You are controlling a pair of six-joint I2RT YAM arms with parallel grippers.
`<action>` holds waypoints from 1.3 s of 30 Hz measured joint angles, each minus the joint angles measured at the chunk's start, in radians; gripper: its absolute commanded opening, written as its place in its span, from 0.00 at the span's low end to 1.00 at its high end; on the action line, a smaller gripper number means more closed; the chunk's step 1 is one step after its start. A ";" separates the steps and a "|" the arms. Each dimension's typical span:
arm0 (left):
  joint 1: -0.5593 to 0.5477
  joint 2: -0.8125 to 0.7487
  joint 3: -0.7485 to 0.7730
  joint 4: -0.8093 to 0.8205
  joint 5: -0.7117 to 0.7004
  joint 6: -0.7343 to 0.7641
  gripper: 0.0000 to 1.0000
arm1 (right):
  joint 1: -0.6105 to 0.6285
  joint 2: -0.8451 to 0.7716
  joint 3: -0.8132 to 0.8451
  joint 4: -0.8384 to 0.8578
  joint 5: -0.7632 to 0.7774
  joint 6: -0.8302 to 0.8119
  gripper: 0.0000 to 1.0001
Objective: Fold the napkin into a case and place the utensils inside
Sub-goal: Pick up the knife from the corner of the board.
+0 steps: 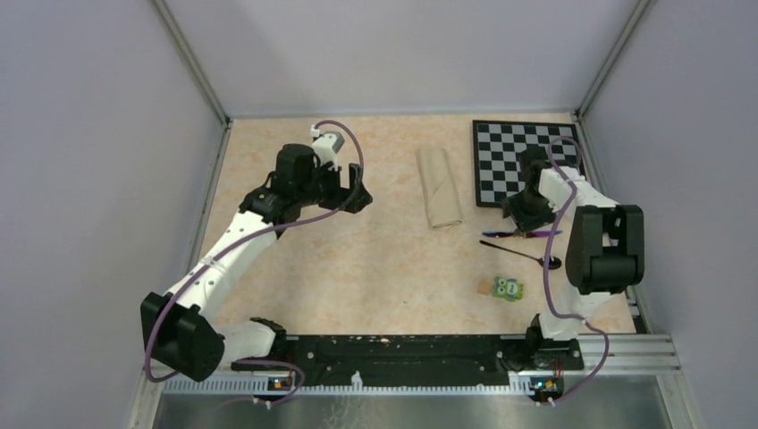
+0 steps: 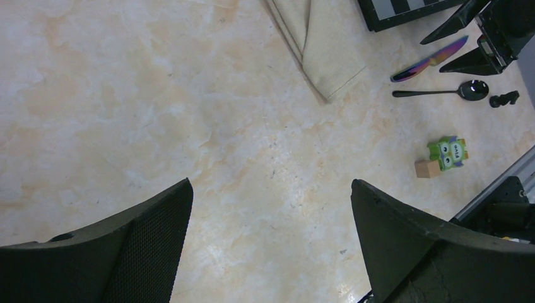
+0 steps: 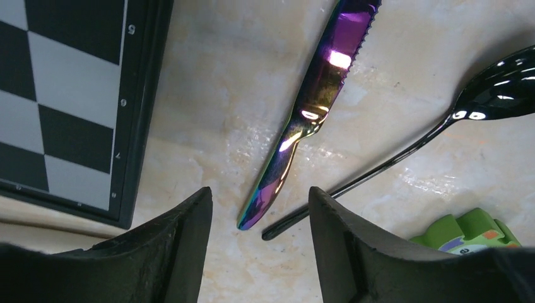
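The napkin (image 1: pixel 440 188) lies at mid-table folded into a narrow beige case, and its near end (image 2: pixel 318 38) shows in the left wrist view. The utensils lie to its right: an iridescent purple knife (image 1: pixel 523 234) (image 3: pixel 315 95) and, nearer the arms, a dark spoon (image 1: pixel 527 254) (image 3: pixel 441 123). My right gripper (image 1: pixel 520 217) (image 3: pixel 260 202) hangs low over their handle ends. It is open, with the knife's handle tip between its fingers and untouched. My left gripper (image 1: pixel 353 192) (image 2: pixel 271 184) is wide open over bare table left of the case, holding nothing.
A black-and-white chessboard (image 1: pixel 527 161) (image 3: pixel 63 95) lies at the back right, just beyond the right gripper. A small green block (image 1: pixel 509 288) (image 2: pixel 449 153) with a tan cube (image 2: pixel 426 168) beside it sits nearer the arms. A tiny black knob (image 2: pixel 505 98) lies by the spoon's bowl.
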 measured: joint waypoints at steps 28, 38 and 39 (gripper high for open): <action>0.043 0.014 -0.013 -0.020 -0.005 0.034 0.99 | -0.085 0.063 -0.080 0.080 -0.047 0.071 0.06; 0.072 0.014 -0.044 0.008 0.027 0.026 0.99 | -0.096 0.011 -0.141 0.131 -0.064 0.120 0.00; 0.077 0.014 -0.050 0.013 0.035 0.024 0.99 | -0.096 -0.005 -0.158 0.146 -0.063 0.126 0.00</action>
